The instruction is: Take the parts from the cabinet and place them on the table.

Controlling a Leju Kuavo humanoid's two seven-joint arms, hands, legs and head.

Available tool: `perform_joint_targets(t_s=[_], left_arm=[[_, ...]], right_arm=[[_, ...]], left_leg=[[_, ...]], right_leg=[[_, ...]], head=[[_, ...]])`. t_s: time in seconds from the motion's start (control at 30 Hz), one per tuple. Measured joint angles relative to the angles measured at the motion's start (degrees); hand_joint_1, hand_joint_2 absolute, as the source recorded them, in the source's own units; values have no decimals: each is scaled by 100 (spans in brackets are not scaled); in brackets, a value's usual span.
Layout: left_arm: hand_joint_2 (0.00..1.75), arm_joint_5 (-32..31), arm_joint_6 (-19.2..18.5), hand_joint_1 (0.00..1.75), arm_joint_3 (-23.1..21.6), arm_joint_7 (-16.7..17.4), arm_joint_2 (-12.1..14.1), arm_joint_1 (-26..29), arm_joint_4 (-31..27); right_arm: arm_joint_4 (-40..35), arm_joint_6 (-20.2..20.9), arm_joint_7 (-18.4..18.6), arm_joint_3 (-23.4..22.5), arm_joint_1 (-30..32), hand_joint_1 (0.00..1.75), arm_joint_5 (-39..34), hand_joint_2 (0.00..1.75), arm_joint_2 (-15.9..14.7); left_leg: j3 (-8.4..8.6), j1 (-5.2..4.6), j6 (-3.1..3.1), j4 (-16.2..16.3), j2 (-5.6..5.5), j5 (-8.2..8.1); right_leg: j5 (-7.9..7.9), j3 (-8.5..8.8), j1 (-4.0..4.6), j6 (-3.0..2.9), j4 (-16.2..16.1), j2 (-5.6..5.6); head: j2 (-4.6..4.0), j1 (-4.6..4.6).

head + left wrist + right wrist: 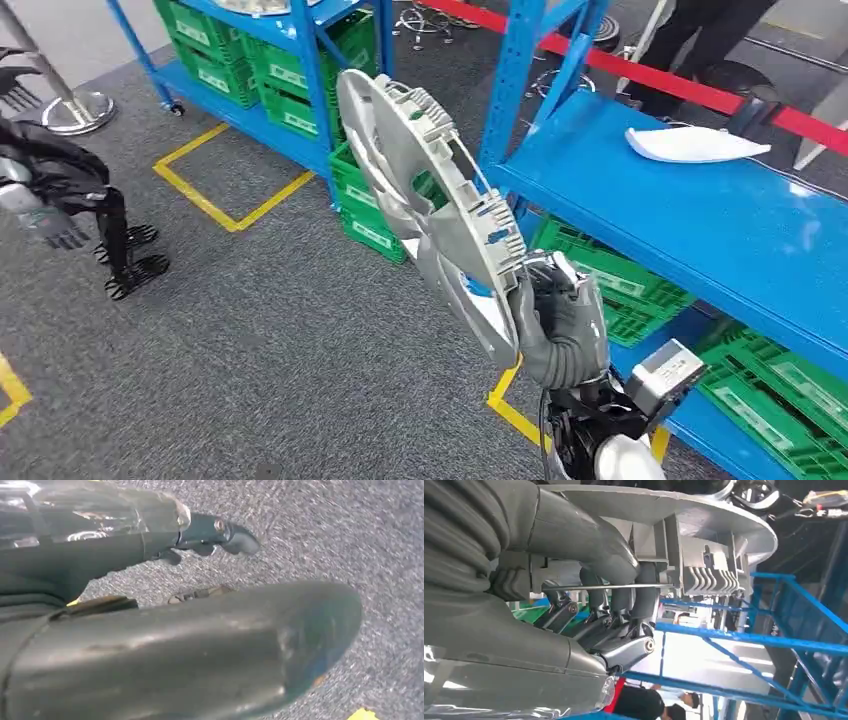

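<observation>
Warehouse, blue steel shelving (690, 215), green crates (225, 70)

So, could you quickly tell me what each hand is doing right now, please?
Left hand: hangs over the carpet, holding nothing, fingers apart.
Right hand: grips the silver wheel cover.

Right hand (560, 325) raised on a bent arm at lower right, fingers (624, 597) curled tight around the rim of a silver wheel cover (430, 200) — held aloft, tilted. Left hand (55, 228) hanging low, fingers loosely extended, holding nothing.
</observation>
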Motion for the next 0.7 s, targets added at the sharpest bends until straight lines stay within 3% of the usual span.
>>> perform_joint_targets(t_s=[0.07, 0.1, 0.17, 0.23, 0.27, 0.3, 0.37, 0.4, 0.43, 0.53, 0.57, 0.6, 0.63, 0.7], left_arm=[[0, 0, 0, 0, 0, 2, 7, 5, 0], [0, 0, 0, 0, 0, 0, 7, -2, -2], [0, 0, 0, 0, 0, 0, 4, -14, -2], [0, 0, 0, 0, 0, 0, 7, -7, 0], [0, 0, 0, 0, 0, 2, 9, -1, 0], [0, 0, 0, 0, 0, 2, 9, 0, 0], [0, 0, 0, 0, 0, 2, 7, -1, -2], [0, 0, 0, 0, 0, 2, -4, 0, -2], [0, 0, 4, 0, 2, 2, -13, -11, -2], [0, -4, -2, 0, 0, 0, -33, 6, -4], [0, -7, -2, 0, 0, 2, -33, 9, -2], [0, -9, -2, 0, 0, 0, -28, 12, 0], [0, -13, -2, 0, 0, 0, -24, 3, 0], [0, -17, -2, 0, 0, 0, -22, -5, 0]], right_arm=[[0, 0, 0, 0, -7, 175, 0, 175, 0], [-2, 0, 0, -2, -4, 175, 2, 175, 0], [0, 0, 0, -4, 1, 175, 2, 175, 0], [2, 2, 0, -4, 22, 175, 0, 175, 0], [6, 0, 0, -4, 35, 175, 0, 175, 0], [15, 0, 0, -4, 36, 175, 0, 175, 0], [15, 0, 0, -4, 35, 175, 0, 175, -2], [13, 2, 0, -4, 29, 175, 2, 175, 0], [13, 2, 0, -4, 32, 175, 0, 175, 0], [13, 2, 0, -7, 19, 175, 2, 175, -4], [11, 2, 0, -7, 21, 175, 2, 175, 0], [15, 2, 0, -4, 15, 175, 0, 175, 7], [13, 0, 0, -7, 18, 175, 2, 175, 7], [15, 0, 0, -7, 18, 175, 0, 175, 11]], left_leg=[[-6, 18, 84, -31, -100, 36], [-8, 23, 114, -33, -149, 46], [-12, 8, 160, -32, -244, 56], [-20, -20, 179, -30, -347, 62], [-18, -33, 188, -30, -410, 68], [-15, -47, 195, -30, -464, 72], [8, -73, 199, -30, -568, 76], [5, -53, 199, -39, -603, 78], [-16, -88, 176, -27, -635, 93], [-79, -15, 69, -57, -705, 162], [-78, -34, 36, -76, -713, 173], [-104, -48, 35, -13, -507, 102], [-188, -56, 10, 161, -318, -62], [-549, -8, -52, 967, -296, -500]], right_leg=[[-41, 9, -32, 57, -2, -24], [-182, -29, -44, 86, 119, 147], [-653, -349, -42, 86, 926, 309], [-929, -698, -35, 67, 1696, 333], [-882, -739, -29, 42, 1776, 340], [-706, -670, -18, 6, 1605, 349], [-154, -266, 25, -112, 700, 426], [25, -77, 65, -196, 238, 575], [-29, -10, 57, -237, 154, 623], [-32, -4, 113, -275, 37, 561], [35, 38, 86, -283, -81, 508], [103, 86, 65, -259, -185, 435], [130, 99, 62, -293, -236, 423], [136, 84, 59, -302, -227, 331]], head=[[0, 2], [0, 30], [0, 118], [0, 173], [0, 190], [0, 212], [0, 273], [0, 291], [0, 256], [0, 317], [0, 319], [0, 310], [0, 241], [0, 177]])
